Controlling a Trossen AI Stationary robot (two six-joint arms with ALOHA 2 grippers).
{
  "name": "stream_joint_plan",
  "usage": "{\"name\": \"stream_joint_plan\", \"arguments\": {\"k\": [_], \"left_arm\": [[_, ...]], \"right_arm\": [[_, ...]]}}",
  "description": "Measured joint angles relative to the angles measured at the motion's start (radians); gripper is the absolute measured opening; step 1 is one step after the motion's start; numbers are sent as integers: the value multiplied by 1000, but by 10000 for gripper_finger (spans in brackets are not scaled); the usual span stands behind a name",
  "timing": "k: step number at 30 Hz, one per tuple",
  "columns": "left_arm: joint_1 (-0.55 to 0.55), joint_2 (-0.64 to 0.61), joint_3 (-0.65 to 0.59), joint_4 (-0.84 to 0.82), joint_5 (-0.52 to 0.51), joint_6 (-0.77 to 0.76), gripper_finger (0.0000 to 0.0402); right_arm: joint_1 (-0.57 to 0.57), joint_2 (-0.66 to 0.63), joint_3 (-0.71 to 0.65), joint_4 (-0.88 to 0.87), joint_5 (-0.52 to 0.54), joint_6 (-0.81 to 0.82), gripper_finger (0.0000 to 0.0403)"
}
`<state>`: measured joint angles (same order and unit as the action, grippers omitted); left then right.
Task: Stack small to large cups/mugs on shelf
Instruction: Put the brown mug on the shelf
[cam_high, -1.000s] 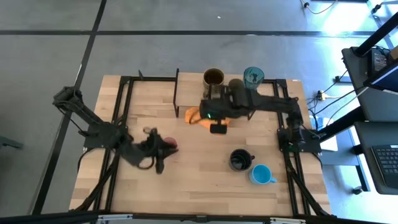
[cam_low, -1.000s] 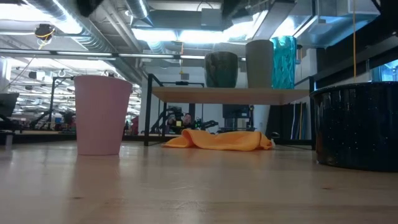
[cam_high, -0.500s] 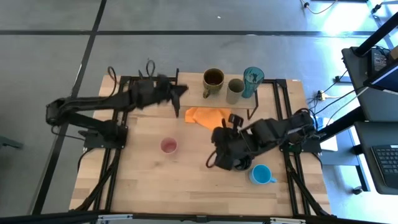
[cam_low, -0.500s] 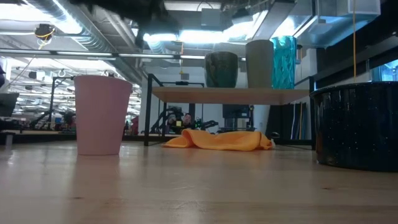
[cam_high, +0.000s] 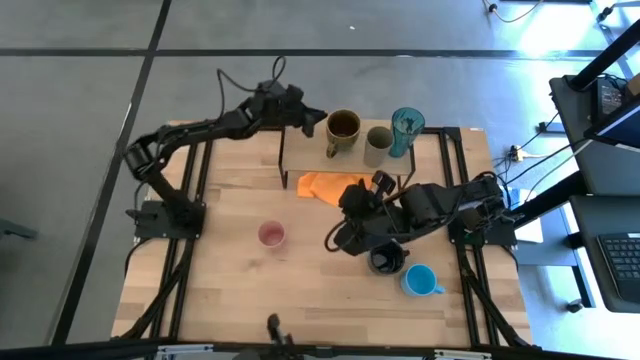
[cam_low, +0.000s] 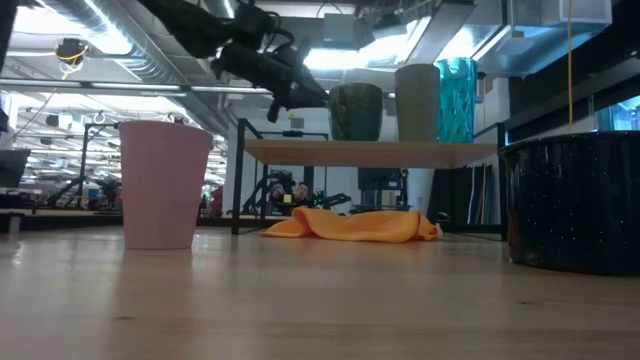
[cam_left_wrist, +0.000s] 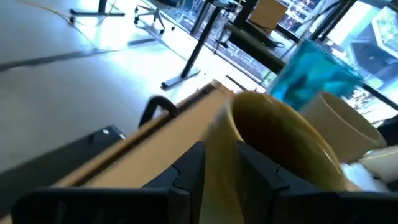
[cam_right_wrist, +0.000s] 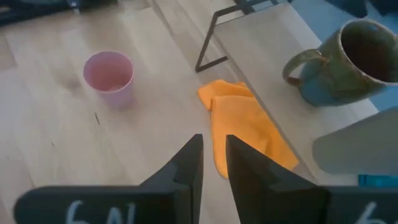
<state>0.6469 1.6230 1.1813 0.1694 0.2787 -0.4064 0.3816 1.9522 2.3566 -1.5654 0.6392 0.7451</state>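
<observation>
On the shelf (cam_high: 305, 155) stand the mustard-brown mug (cam_high: 342, 128), the olive-grey cup (cam_high: 378, 146) and the teal tumbler (cam_high: 407, 124) in a row. My left gripper (cam_high: 318, 118) reaches level along the shelf's far left, its fingers a narrow gap apart, right at the mustard mug (cam_left_wrist: 280, 143). My right gripper (cam_high: 338, 238) hovers over the table, tilted down, its fingers a narrow gap apart and nothing between them. It is between the pink cup (cam_high: 271, 235) and the black mug (cam_high: 386, 260). The light blue mug (cam_high: 420, 280) stands near the black one. My left gripper (cam_left_wrist: 221, 152) stands at the mustard mug's left side (cam_low: 335, 105), coming level from the table's left. The wrist view is blurred, and I cannot tell whether the fingers touch the mug.
An orange cloth (cam_high: 330, 185) lies on the table under the shelf's near edge. The shelf's thin black legs (cam_right_wrist: 208, 43) stand beside it. Bare tabletop (cam_high: 230, 290) stretches around the pink cup, toward the near left.
My left gripper has swung from beside the pink cup to the far edge, then right along the shelf toward the mustard mug. My right gripper has come from over the cloth toward the near edge and rolled, and now hangs beside the black mug. The cups have stayed put.
</observation>
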Motion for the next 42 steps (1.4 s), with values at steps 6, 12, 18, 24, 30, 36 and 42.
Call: {"name": "stream_joint_plan", "arguments": {"k": [6,12,18,24,30,36,42], "left_arm": [[35,78,98,-68,-13,110,75],[68,158,99,-63,104,120,75],[72,192,99,4,171,135,75],[90,192,99,54,180,175,75],[106,206,99,62,237,200,75],[98,205,99,65,249,228,75],[98,205,99,51,270,234,75]], "right_arm": [[-31,0,0,49,-4,35,71],[-124,0,0,218,-81,1,71],[-216,3,-1,274,-142,42,46],[-256,4,-8,281,-200,134,15],[-276,14,-23,296,-206,213,5],[-311,58,-24,306,-168,178,8],[-379,88,-26,316,-196,-76,4]]}}
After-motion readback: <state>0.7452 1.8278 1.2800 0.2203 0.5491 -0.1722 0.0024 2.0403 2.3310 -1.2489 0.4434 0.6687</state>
